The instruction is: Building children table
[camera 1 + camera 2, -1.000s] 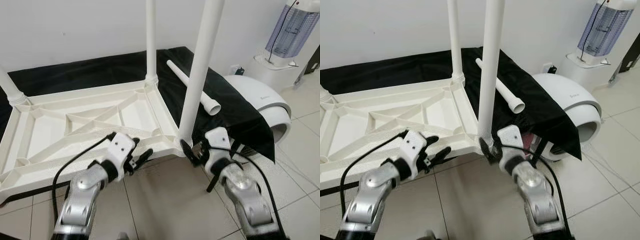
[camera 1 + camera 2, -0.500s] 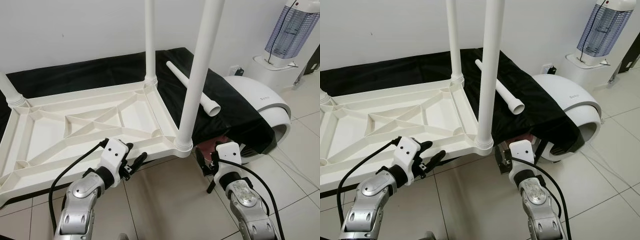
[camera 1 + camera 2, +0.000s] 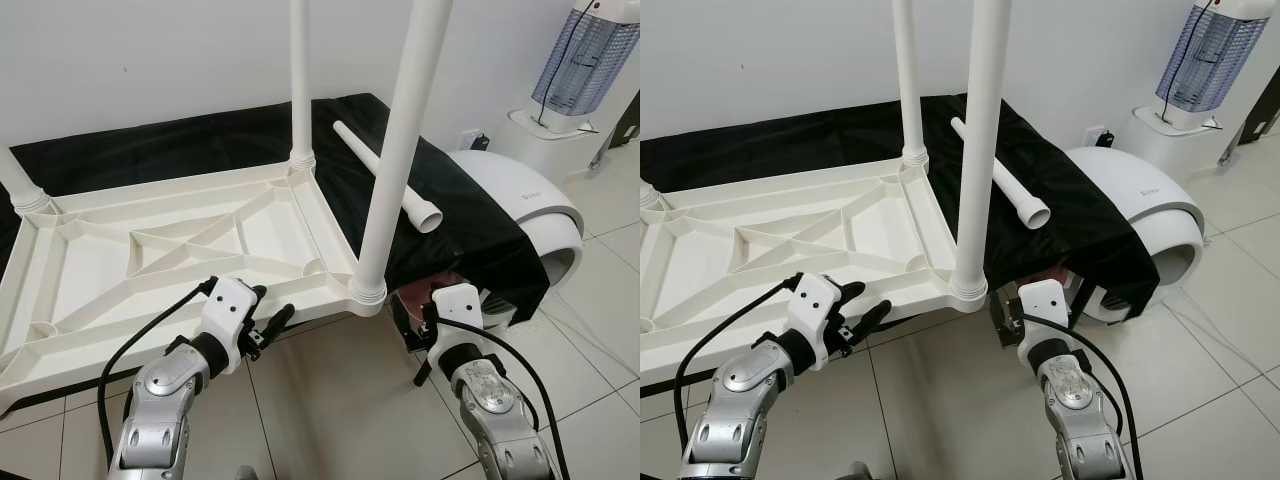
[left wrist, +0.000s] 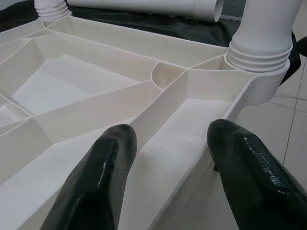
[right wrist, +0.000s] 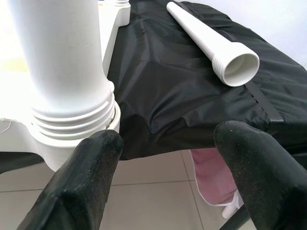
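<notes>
I see the white ribbed plastic tabletop [image 3: 170, 250] lying upside down on a raised table covered with a black cloth [image 3: 460, 220]. Smooth round white plastic legs stand in its corner sockets; the nearest screwed-in leg [image 3: 395, 160] rises from a threaded collar. A loose white tapered leg [image 3: 385, 175] rests on the cloth. My left gripper [image 4: 165, 187] hangs at the tabletop's near rim, glossy black fingers [image 4: 100, 177] spread, empty. My right gripper [image 5: 165, 167] sits just beside the collar, fingers apart.
</notes>
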`<state>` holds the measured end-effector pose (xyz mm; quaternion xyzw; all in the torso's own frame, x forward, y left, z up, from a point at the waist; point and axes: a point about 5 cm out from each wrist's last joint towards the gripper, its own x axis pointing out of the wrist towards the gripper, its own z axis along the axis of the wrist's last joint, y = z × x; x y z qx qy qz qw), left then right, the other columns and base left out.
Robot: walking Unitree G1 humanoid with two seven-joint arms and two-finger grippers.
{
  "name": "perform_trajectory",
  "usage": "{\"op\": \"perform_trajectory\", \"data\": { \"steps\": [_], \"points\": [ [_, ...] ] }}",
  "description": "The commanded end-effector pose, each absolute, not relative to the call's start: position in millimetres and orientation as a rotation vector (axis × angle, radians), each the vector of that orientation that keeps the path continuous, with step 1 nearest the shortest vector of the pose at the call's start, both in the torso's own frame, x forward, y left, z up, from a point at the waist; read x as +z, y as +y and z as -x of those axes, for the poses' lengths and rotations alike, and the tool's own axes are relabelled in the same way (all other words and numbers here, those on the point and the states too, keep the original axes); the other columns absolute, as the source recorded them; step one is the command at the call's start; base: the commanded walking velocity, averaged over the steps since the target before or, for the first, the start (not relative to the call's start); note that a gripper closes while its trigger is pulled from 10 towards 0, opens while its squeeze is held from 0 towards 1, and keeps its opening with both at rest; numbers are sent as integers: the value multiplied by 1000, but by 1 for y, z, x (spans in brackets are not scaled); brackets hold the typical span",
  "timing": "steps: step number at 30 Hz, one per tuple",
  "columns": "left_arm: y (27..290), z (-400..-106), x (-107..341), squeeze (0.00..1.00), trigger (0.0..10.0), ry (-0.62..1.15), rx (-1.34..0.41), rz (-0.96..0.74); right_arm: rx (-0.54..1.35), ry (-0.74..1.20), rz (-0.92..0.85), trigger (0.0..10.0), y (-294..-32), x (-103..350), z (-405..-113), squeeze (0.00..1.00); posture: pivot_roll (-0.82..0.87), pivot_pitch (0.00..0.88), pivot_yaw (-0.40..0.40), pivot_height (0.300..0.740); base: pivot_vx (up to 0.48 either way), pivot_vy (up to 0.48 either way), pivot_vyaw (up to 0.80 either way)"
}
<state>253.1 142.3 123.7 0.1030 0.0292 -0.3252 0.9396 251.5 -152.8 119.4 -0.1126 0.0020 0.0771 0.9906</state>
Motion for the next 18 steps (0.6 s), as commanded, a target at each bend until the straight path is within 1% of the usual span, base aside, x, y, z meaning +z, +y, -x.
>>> {"op": "perform_trajectory", "data": {
  "steps": [1, 18],
  "points": [
    [157, -261, 127, 0, 10000, 19, -325, -222, 185, -13, 231, 10000, -149, 124, -255, 0, 40, 58, -26, 740, 0, 0, 0],
    [157, -261, 127, 0, 10000, 19, -325, -222, 185, -13, 231, 10000, -149, 124, -255, 0, 40, 58, -26, 740, 0, 0, 0]
  ]
}}
